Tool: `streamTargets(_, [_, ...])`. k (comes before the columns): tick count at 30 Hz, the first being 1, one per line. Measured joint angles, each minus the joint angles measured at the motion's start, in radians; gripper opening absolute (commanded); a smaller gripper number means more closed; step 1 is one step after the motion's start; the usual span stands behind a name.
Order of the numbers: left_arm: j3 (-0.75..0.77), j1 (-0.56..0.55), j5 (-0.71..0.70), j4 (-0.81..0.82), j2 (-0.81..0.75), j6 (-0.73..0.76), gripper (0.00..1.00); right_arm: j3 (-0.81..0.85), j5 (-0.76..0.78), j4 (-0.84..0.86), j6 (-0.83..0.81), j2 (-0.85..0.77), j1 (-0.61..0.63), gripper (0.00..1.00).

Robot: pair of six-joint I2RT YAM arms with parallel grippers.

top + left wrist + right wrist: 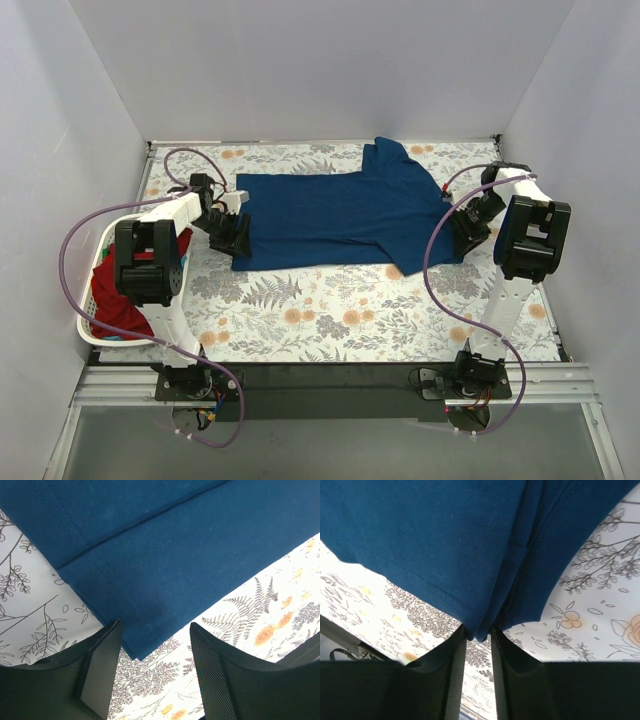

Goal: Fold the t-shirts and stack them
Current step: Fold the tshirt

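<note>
The navy blue t-shirt lies spread flat across the back of the table, with no print showing. My left gripper is open at its near left corner. In the left wrist view that corner of the shirt lies between the fingertips of the open gripper, untouched. My right gripper is at the shirt's right edge. In the right wrist view it is shut on a fold of the navy shirt. A red t-shirt fills the basket, with a bit of teal cloth under it.
The white slatted laundry basket stands at the table's left edge, beside the left arm. The floral table cover shows in front of the shirt. Grey walls close in the back and both sides.
</note>
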Motion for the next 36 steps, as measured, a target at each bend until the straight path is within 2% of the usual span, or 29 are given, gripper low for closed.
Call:
streamTargets(5, [0.0,0.0,-0.022,-0.001,0.02,0.001,0.49,-0.006,0.011,0.025,0.0,0.0,0.0,0.07])
streamTargets(6, [0.0,0.0,-0.027,-0.001,0.02,0.002,0.42,-0.012,0.013,0.03,-0.001,0.0,0.0,0.01])
streamTargets(8, [-0.005,0.0,-0.046,0.0,0.02,0.007,0.31,-0.031,0.016,0.039,0.0,0.0,0.0,0.01])
streamTargets(9, [-0.012,0.0,-0.054,0.001,0.02,0.011,0.22,-0.04,0.016,0.04,0.0,0.0,0.0,0.01])
streamTargets(13, [-0.032,0.002,-0.083,-0.004,0.02,0.036,0.02,-0.1,0.022,0.055,0.0,-0.014,0.0,0.01])
streamTargets(15, [-0.036,0.005,-0.092,-0.006,0.018,0.046,0.0,-0.138,0.03,0.06,-0.003,-0.045,0.0,0.01])
streamTargets(21, [-0.064,0.004,-0.114,-0.028,-0.009,0.089,0.0,-0.249,0.044,0.059,-0.018,-0.174,0.0,0.01])
streamTargets(26, [-0.066,0.004,-0.134,-0.056,-0.013,0.125,0.0,-0.273,0.048,0.058,-0.024,-0.22,0.0,0.01])
streamTargets(27, [-0.063,0.004,-0.138,-0.062,-0.013,0.13,0.0,-0.273,0.05,0.058,-0.024,-0.22,0.0,0.07])
streamTargets(28, [-0.059,0.004,-0.144,-0.071,-0.012,0.136,0.04,-0.273,0.053,0.06,-0.024,-0.219,0.0,0.17])
streamTargets(29, [-0.049,0.004,-0.152,-0.086,-0.011,0.144,0.17,-0.273,0.055,0.059,-0.024,-0.219,0.0,0.32])
streamTargets(30, [-0.032,0.004,-0.149,-0.102,-0.008,0.154,0.32,-0.273,0.057,0.057,-0.021,-0.219,0.0,0.37])
streamTargets(32, [0.019,0.005,-0.121,-0.134,-0.007,0.166,0.44,-0.27,0.057,0.052,-0.027,-0.219,0.0,0.49])
streamTargets(36, [0.143,-0.032,-0.052,-0.148,-0.019,0.198,0.49,-0.223,0.038,0.003,-0.033,-0.225,0.0,0.52])
